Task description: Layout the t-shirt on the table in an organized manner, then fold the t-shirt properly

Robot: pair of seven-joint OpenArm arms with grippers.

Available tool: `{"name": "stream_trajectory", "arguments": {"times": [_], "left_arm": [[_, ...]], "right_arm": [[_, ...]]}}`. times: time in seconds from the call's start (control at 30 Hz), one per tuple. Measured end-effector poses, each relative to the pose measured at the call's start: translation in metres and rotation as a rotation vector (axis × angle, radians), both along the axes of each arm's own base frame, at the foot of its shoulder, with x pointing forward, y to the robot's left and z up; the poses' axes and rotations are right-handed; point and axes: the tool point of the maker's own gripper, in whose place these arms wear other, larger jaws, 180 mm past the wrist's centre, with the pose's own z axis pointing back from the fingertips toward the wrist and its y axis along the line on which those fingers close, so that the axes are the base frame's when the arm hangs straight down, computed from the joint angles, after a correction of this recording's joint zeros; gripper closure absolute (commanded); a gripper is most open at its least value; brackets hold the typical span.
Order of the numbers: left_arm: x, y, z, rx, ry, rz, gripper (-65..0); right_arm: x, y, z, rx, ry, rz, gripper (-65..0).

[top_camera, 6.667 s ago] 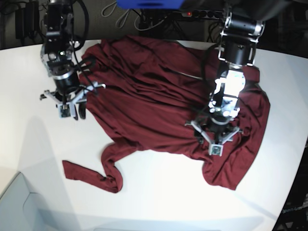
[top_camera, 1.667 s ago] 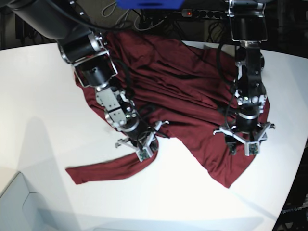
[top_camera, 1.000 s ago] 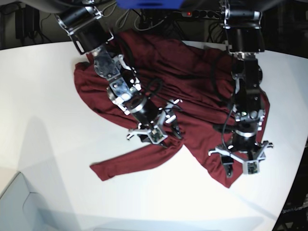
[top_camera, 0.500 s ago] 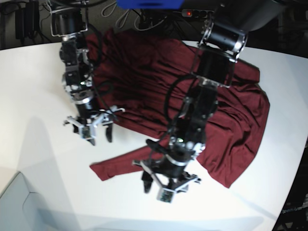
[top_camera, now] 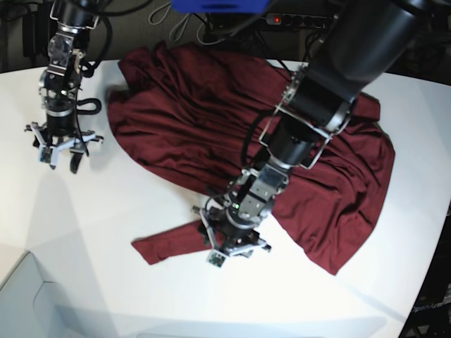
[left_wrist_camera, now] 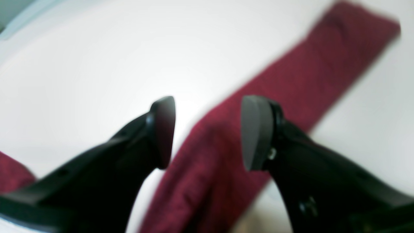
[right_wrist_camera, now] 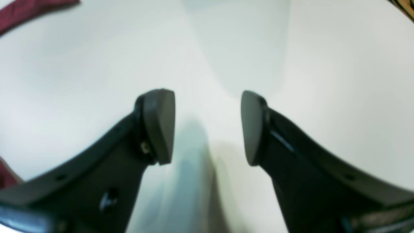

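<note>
The dark red t-shirt (top_camera: 204, 113) lies crumpled across the far half of the white table (top_camera: 84, 232). A long narrow strip of it (top_camera: 165, 243) trails toward the front left. My left gripper (top_camera: 229, 244) hovers just over the inner end of that strip. In the left wrist view the left gripper (left_wrist_camera: 207, 129) is open, with the red strip (left_wrist_camera: 291, 84) lying below and between its fingers, not pinched. My right gripper (top_camera: 60, 149) hangs open over bare table left of the shirt. The right wrist view shows the right gripper (right_wrist_camera: 207, 126) holding nothing, with a red edge (right_wrist_camera: 29, 8) at the top left.
A power strip (top_camera: 289, 20) and cables lie behind the table's far edge. A pale grey surface (top_camera: 21, 299) sits at the front left corner. The table's curved edge (top_camera: 430, 267) runs down the right side, close to the shirt's hem.
My right gripper has swung back and left, away from the shirt. My left gripper has drawn back from the front table onto the inner end of the trailing strip.
</note>
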Motion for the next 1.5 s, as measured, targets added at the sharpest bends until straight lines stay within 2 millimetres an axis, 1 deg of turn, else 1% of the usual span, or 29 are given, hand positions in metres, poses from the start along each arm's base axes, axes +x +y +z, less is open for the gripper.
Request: {"name": "stream_trajectory", "arguments": {"times": [0.1, 0.23, 0.3, 0.33, 0.4, 0.5, 0.57, 0.63, 0.7, 0.73, 0.8, 0.87, 0.97, 1.03, 1.17, 1.27, 1.33, 1.4, 1.47, 1.5], "left_arm": [[-0.011, -0.006, -0.012, 0.009, -0.017, -0.043, -31.7], [-0.013, -0.01, -0.014, 0.032, -0.034, -0.078, -31.7], [-0.016, -0.008, -0.02, 0.05, -0.025, -0.086, -31.3], [-0.019, -0.005, -0.027, 0.059, -0.008, -0.083, -31.2], [-0.022, -0.002, -0.032, 0.048, -0.014, -0.079, -31.2], [-0.021, 0.001, -0.035, 0.058, -0.005, -0.075, -31.2], [-0.02, 0.003, -0.034, 0.057, -0.009, -0.072, -31.2], [-0.019, 0.01, -0.035, 0.065, -0.01, -0.065, -31.5], [-0.014, 0.03, -0.035, 0.049, -0.006, -0.023, -31.5], [-0.01, 0.046, -0.036, 0.042, -0.002, 0.015, -31.6], [-0.002, 0.084, -0.036, 0.021, 0.003, 0.119, -31.6], [0.003, 0.118, -0.035, -0.003, 0.011, 0.212, -31.6], [0.005, 0.154, -0.035, -0.034, 0.017, 0.315, -31.6], [0.006, 0.168, -0.034, -0.052, 0.019, 0.358, -31.6], [0.008, 0.185, -0.028, -0.093, 0.025, 0.425, -31.6], [0.009, 0.214, -0.021, -0.161, 0.014, 0.535, -31.4], [0.011, 0.233, -0.011, -0.219, -0.022, 0.61, -31.5], [0.013, 0.246, 0.006, -0.274, -0.082, 0.663, -31.6], [0.013, 0.251, 0.023, -0.296, -0.146, 0.677, -31.6], [0.013, 0.249, 0.033, -0.301, -0.184, 0.668, -31.6]], "right_arm": [[-0.007, 0.0, -0.006, 0.001, 0.021, -0.002, -33.0], [-0.008, -0.001, -0.006, 0.0, 0.02, -0.002, -33.0], [-0.009, 0.0, -0.007, 0.001, 0.023, -0.002, -33.0], [-0.012, -0.001, -0.009, 0.001, 0.027, -0.005, -33.0], [-0.015, -0.006, -0.009, 0.0, 0.033, -0.019, -33.0], [-0.018, -0.014, -0.006, -0.008, 0.026, -0.038, -33.0], [-0.017, -0.014, -0.005, -0.009, 0.022, -0.038, -33.0], [-0.016, -0.012, -0.005, -0.007, 0.022, -0.035, -33.0], [-0.017, -0.013, -0.005, -0.008, 0.024, -0.035, -33.0], [-0.018, -0.013, -0.006, -0.008, 0.026, -0.036, -33.0], [-0.018, -0.013, -0.006, -0.008, 0.027, -0.036, -33.0], [-0.018, -0.013, -0.006, -0.008, 0.026, -0.035, -33.0], [-0.018, -0.013, -0.006, -0.008, 0.026, -0.035, -33.0], [-0.021, -0.011, -0.008, -0.007, 0.034, -0.031, -33.0], [-0.024, -0.011, -0.011, -0.006, 0.045, -0.03, -33.0], [-0.024, -0.011, -0.011, -0.008, 0.043, -0.03, -33.0], [-0.024, -0.011, -0.011, -0.007, 0.044, -0.03, -33.0], [-0.025, -0.01, -0.012, -0.005, 0.046, -0.03, -33.0], [-0.026, -0.01, -0.013, -0.005, 0.049, -0.03, -33.0], [-0.026, -0.01, -0.013, -0.005, 0.049, -0.03, -33.0]]}}
